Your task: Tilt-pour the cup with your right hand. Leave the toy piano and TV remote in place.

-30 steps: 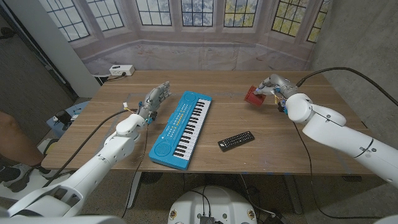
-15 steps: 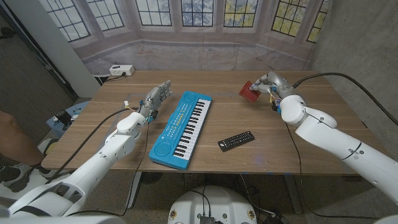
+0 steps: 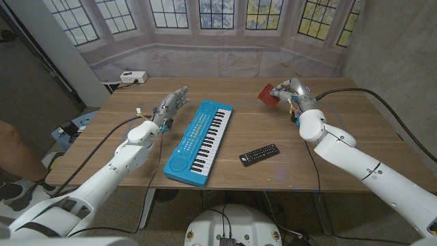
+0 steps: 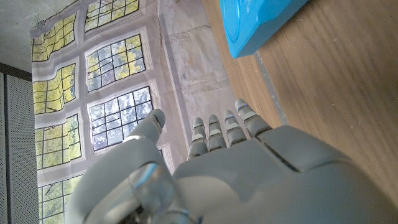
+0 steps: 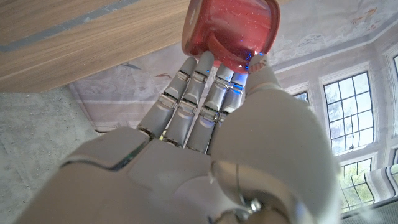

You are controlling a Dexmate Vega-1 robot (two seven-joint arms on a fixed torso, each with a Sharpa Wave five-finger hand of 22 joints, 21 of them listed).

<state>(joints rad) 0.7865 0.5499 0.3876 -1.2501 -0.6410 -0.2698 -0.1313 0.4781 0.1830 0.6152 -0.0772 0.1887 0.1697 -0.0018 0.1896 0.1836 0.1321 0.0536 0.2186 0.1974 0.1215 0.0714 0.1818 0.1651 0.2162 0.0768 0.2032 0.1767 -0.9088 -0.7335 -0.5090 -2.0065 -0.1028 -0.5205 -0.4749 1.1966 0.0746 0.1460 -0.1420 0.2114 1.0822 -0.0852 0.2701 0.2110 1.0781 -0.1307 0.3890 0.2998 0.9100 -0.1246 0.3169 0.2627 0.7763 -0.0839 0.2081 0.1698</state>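
Red cup [image 3: 266, 93] is up off the desk [image 3: 293, 164], held at the fingertips of the right hand [image 3: 288, 90], over the far right part of the desk near its back edge. Cup sits on the inner side of the hand, toward the desk's middle, and looks tilted over rather than upright. In the right wrist view the cup [image 5: 231, 31] sits just past the ends of the fingers [image 5: 193, 93], which press along its side, with the thumb against it from the other side; right hand [image 5: 205, 149] grips it, palm side of the hand toward the camera. Cup's inside can't be made out.

Blue toy piano [image 3: 200, 140] lies on the desk left of center, running diagonally from near front-left to far right, keys on its right side. Black TV remote [image 3: 259, 154] lies just right of the piano's near half, apart from it, well apart from the cup.

Left hand [image 3: 171, 106] sits by the desk's left side, just left of the piano's far end, not touching it, fingers straight and a little spread, holding nothing. Left wrist view: left hand [image 4: 236, 168] with fingers extended, a corner of the piano [image 4: 258, 22] beyond them.

White power strip [image 3: 133, 77] lies on the desk's far left corner.
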